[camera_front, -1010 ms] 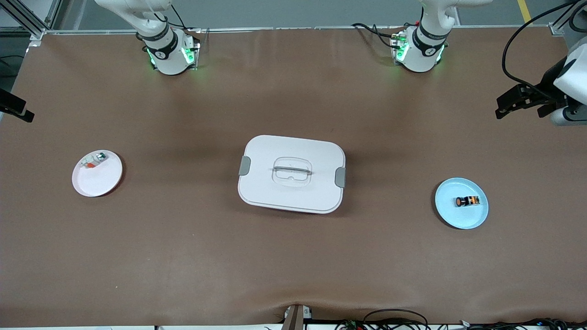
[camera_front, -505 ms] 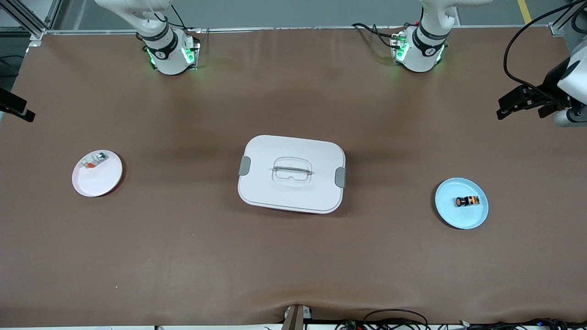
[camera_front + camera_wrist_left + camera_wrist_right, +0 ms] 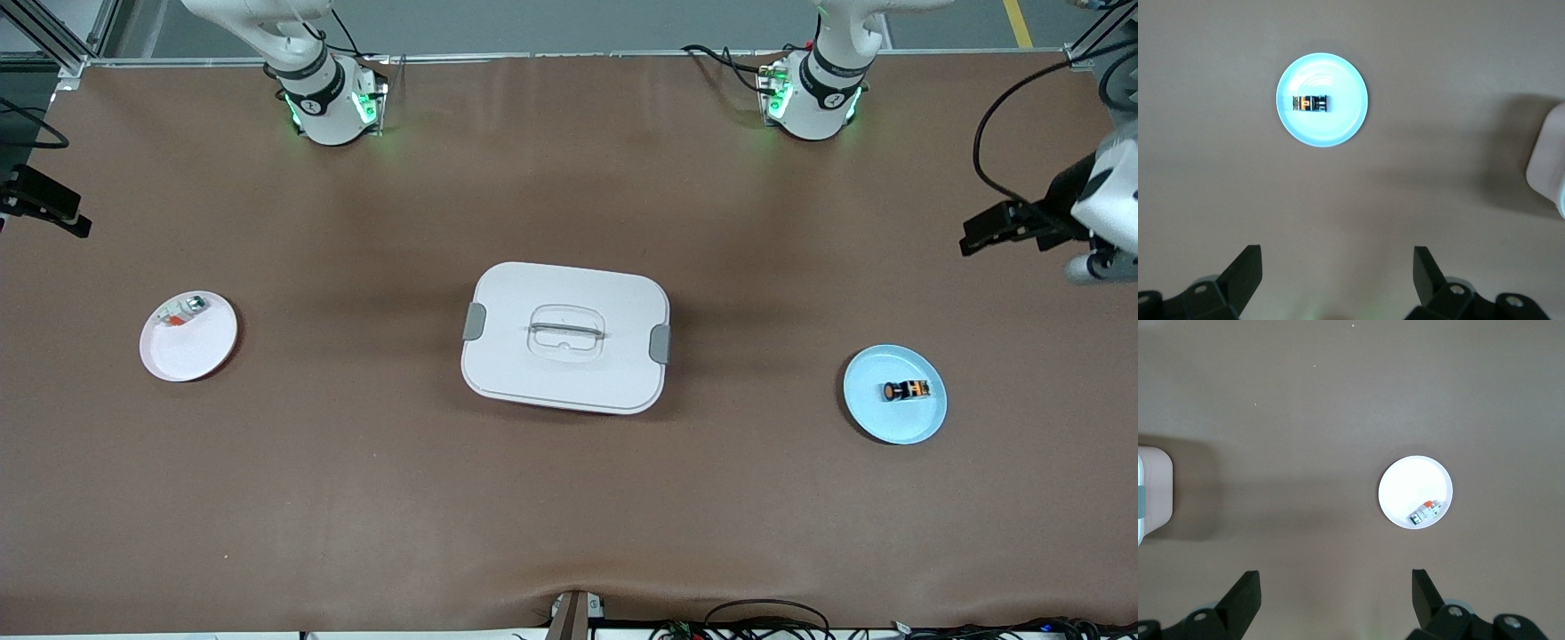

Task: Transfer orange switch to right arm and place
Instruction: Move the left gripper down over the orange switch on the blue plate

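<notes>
Both grippers shifted, spread, empty; orange switch lengthwise along table, cap toward right arm's end.

White jointed arms, black grippers, green base lights.

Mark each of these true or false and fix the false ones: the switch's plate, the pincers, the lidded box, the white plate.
1. The orange switch lies on the blue plate. True.
2. The left pincer grips the switch. False: it is open, over bare table.
3. The white lidded box sits between the two plates. True.
4. The white plate is empty. False: a small clear part lies on it.
5. The right pincer is shut. False: open.
</notes>
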`<state>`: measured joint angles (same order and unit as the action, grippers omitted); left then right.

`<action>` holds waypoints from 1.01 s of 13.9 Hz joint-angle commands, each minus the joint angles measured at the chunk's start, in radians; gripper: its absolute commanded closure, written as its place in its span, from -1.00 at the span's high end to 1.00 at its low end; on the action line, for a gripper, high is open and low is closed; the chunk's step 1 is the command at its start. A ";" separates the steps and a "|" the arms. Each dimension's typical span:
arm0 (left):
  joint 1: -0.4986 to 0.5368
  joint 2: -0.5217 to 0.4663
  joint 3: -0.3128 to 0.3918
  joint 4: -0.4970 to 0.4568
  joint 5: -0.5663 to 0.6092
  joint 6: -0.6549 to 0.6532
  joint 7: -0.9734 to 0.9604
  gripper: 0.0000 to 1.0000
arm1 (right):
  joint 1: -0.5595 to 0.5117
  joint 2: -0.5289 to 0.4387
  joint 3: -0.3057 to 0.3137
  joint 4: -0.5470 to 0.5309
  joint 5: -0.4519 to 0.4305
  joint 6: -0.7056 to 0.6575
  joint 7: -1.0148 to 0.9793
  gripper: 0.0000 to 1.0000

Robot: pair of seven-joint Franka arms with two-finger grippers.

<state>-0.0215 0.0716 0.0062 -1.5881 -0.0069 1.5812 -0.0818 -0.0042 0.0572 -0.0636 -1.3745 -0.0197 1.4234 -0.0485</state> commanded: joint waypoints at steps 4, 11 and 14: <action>0.017 0.085 0.000 0.010 -0.007 0.089 0.007 1.00 | -0.008 -0.010 -0.008 0.012 0.032 0.002 0.010 1.00; 0.026 0.152 0.001 -0.055 -0.001 0.238 0.007 1.00 | -0.074 -0.010 -0.005 0.003 0.090 0.034 0.001 1.00; 0.034 0.204 0.000 -0.053 -0.001 0.282 0.011 1.00 | -0.071 -0.010 -0.004 0.002 0.084 0.040 0.001 1.00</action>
<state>0.0059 0.2539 0.0064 -1.6405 -0.0069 1.8319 -0.0817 -0.0696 0.0561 -0.0748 -1.3679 0.0568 1.4548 -0.0484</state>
